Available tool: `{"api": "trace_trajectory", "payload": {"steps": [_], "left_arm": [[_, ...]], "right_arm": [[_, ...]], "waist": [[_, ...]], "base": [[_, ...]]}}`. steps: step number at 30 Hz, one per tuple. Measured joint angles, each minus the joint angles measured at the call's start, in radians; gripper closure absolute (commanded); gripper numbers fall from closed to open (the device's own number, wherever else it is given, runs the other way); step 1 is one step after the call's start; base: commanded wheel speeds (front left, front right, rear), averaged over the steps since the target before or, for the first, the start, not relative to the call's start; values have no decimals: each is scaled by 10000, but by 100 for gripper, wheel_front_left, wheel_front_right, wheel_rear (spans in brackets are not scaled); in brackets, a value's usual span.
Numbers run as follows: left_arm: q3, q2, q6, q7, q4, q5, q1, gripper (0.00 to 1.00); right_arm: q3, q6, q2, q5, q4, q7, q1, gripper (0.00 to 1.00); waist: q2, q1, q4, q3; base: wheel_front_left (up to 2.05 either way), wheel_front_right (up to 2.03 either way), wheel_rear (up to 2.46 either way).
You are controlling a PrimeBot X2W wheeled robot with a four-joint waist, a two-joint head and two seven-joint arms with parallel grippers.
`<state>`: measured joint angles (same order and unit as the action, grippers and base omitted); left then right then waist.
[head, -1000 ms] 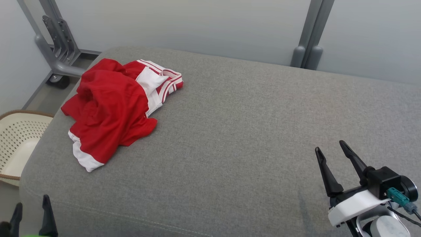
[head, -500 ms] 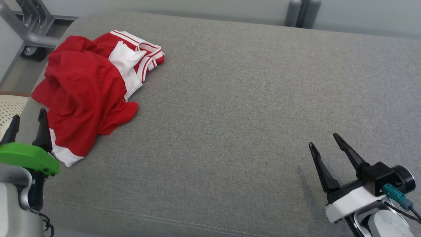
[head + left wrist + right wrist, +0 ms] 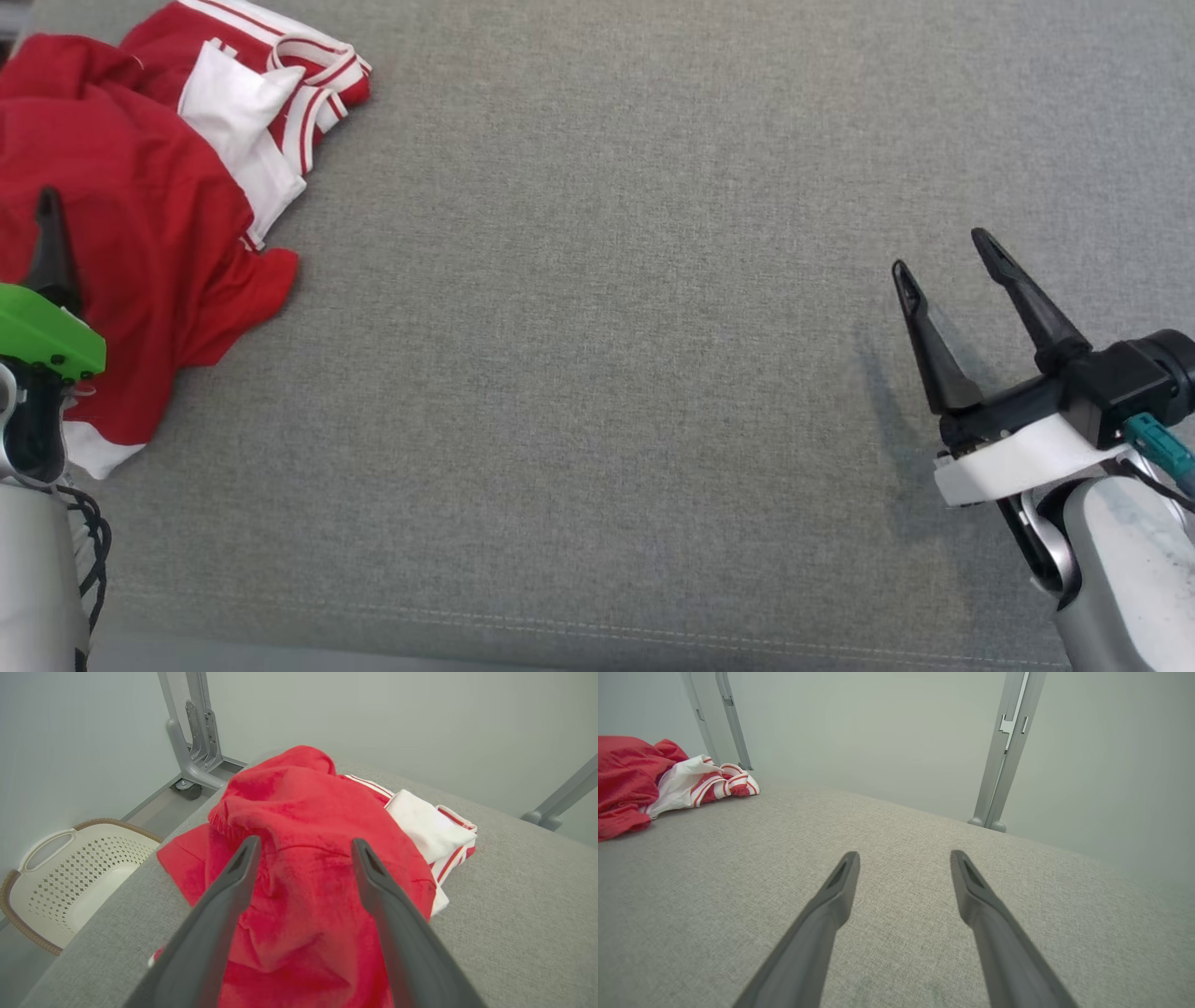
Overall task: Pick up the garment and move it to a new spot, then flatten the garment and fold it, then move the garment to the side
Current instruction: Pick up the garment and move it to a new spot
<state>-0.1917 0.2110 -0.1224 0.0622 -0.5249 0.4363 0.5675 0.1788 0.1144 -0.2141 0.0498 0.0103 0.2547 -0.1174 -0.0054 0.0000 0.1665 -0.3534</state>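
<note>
Because the garment (image 3: 140,233) lies bunched at the far left of the grey cushion (image 3: 607,373), the left gripper (image 3: 306,843) is the nearer of the two. In the left wrist view its two dark fingers, spread wide and holding nothing, frame the red mound from just above its near part; contact cannot be confirmed. The heap's long axis runs from a white hem at the near left edge to the white panel and striped trim (image 3: 317,84) at the far right end, roughly in line with the direction in which these fingers point. The right gripper (image 3: 941,254), likewise fully spread and empty, hovers over bare fabric well apart from the garment, which lies to its left. The pick-up therefore probably falls to the left arm, descending onto the mound directly ahead and below.
</note>
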Motion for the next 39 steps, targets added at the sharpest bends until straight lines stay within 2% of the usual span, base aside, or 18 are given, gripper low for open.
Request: {"api": "trace_trajectory", "payload": {"steps": [3, 7, 8, 9, 18, 22, 25, 26, 30, 33, 37, 39], "left_arm": [[13, -23, 44, 180, -502, -2, 233, 0], [-15, -23, 322, 318, -1062, -63, 272, 0], [-19, -23, 353, 426, -1235, -65, 272, 23], [-21, -25, 351, 472, -1383, -61, 275, 100], [472, 61, 257, 681, -1622, -326, 933, 100], [844, 382, 244, 384, -1051, -775, 1428, 100], [1390, 244, 125, 138, -328, -978, 2176, 100], [1937, -157, 27, 115, 107, -972, 2522, 100], [3382, -1143, -92, 140, 805, -1035, 2635, 100], [4615, -1653, -92, 391, 1229, -1095, 2635, 100], [7012, -2253, -92, 920, 1565, -1026, 2581, 100], [7910, -2410, -94, 1143, 1569, -844, 2385, 100]], "right_arm": [[-142, -2, -23, -2, 2, 0, -200, 0], [-188, -2, -25, -13, -44, 0, -232, 0], [-205, -4, -15, -13, -67, 0, -239, 0], [-222, -4, -6, -13, -92, 0, -253, 0], [-539, -109, 81, -2, -362, 0, -285, 0], [-560, -113, 221, 27, -500, 0, -282, 0], [-548, -109, 288, 44, -619, 0, -276, 0], [-541, -109, 389, 125, -686, 0, -273, 0], [-297, -105, 750, 161, -834, 0, -267, 0], [-125, -104, 1001, 217, -840, 0, -266, 0], [-104, -104, 1250, 226, -803, 0, -257, 0], [-209, -115, 1252, 301, -719, 0, -178, 0]], "waist": [[0, 0, -134, -372], [0, 0, -252, -675], [0, 0, -288, -755], [0, 0, -325, -822], [0, 0, -252, -828], [0, 0, -143, -661], [0, 0, -75, -490], [0, 1, -49, -349], [0, 0, -67, -11], [0, 0, -184, 245], [0, 0, -554, 474], [1, 0, -791, 561]], "base": [[0, 0, 0], [0, 0, 0], [0, 0, 0], [0, 0, 0], [0, 0, 0], [0, 0, 0], [0, 0, 0], [0, 0, 0], [0, 0, 0], [0, 0, 0], [0, 0, 0], [0, 0, 0]]}}
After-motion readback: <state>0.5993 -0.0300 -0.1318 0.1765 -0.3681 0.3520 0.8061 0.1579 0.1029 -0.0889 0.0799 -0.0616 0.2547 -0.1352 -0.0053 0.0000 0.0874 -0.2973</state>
